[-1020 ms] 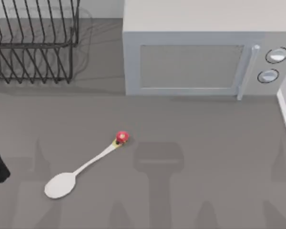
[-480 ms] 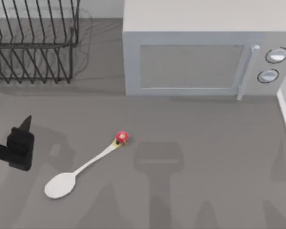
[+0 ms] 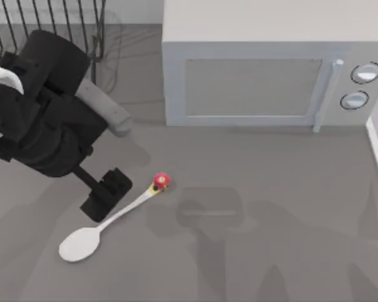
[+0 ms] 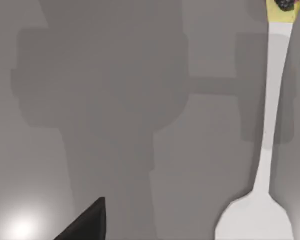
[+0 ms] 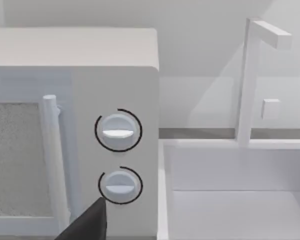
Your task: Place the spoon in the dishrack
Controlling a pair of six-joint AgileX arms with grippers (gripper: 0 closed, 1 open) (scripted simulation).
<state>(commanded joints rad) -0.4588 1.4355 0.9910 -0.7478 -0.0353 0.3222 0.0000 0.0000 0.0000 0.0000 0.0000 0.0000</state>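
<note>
Your left gripper (image 3: 107, 195) hovers just beside the white spoon (image 3: 107, 221) with red-yellow knob, lying near the grey counter's (image 3: 271, 251) front-left; finger spread: can't tell. Black wire dishrack (image 3: 50, 19) sits back-left.

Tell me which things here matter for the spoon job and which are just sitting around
Job: spoon, dishrack, left gripper above the spoon's handle.
Just there: microwave, sink and its faucet.
</note>
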